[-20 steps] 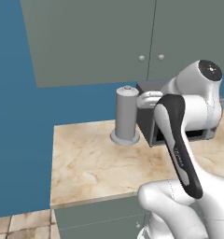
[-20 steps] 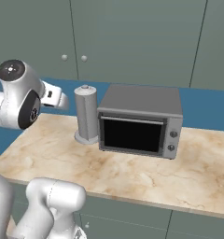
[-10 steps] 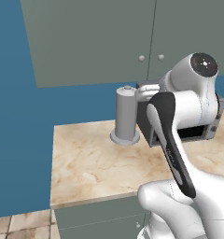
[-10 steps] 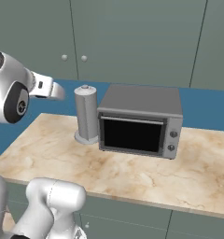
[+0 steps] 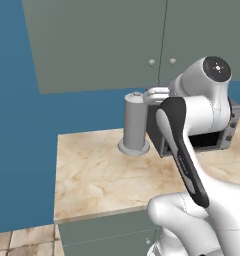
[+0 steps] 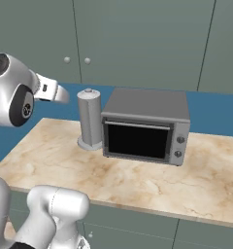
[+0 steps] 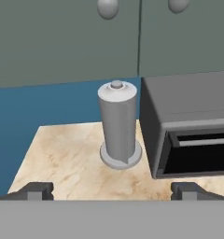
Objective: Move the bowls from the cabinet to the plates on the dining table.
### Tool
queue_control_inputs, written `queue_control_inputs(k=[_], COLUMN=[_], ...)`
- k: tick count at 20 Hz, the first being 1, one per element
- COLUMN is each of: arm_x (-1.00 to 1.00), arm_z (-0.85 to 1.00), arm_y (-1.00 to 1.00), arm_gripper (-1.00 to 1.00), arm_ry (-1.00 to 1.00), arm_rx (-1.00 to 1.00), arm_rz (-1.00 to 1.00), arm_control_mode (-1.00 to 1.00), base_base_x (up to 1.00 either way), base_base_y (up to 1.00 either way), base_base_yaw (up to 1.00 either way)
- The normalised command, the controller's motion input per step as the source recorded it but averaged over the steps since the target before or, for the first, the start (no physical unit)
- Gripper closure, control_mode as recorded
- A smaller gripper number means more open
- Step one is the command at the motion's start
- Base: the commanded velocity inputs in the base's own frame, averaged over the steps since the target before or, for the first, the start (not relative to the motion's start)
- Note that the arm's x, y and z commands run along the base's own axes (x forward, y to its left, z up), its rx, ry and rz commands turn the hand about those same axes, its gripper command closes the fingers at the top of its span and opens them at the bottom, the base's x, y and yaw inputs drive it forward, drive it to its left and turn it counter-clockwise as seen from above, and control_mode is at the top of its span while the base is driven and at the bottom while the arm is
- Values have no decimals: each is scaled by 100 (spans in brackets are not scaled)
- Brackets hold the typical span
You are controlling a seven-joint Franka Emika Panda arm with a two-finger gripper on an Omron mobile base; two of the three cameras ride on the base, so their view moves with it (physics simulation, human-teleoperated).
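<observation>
The cabinet [image 6: 138,44] is seen above the bench [image 6: 138,180], its flat grey-green doors shut; two small round knobs [image 7: 108,7] sit side by side near the lower edge of the doors, one on each side of a door seam. The bowls and the plates cannot be made out, so their place cannot be told.

On the marble-patterned bench a grey toaster oven [image 6: 145,125] is stood with its dark glass door facing the robot and small round dials at its right end. Just beside its left wall an upright grey paper-towel roll [image 6: 90,119] is set on a round base (close to the oven, though whether they touch cannot be told). Behind both, a blue wall [image 5: 22,150] is seen below the cabinet.

The gripper [image 7: 112,190] is held out in the air in front of the cabinet's lower edge, above the bench and on the near side of the roll. In the hand view its two dark finger tips [image 7: 35,190] are shown well apart at the bottom corners, so the jaws are spread wide with nothing between them.
</observation>
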Motion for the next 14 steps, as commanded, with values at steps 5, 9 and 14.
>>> queue_control_inputs(k=[5, 9, 14], arm_x=[11, 0, 0], arm_z=[12, 24, 47], arm_y=[0, 0, 0], arm_gripper=[-100, -100, -100], arm_ry=[0, 0, -4], arm_rx=[0, -2, 0], arm_rz=[-4, 0, 0], arm_control_mode=[-100, -100, -100], base_base_x=[0, 0, 0], base_base_y=[0, 0, 0], base_base_yaw=[0, 0, 0])
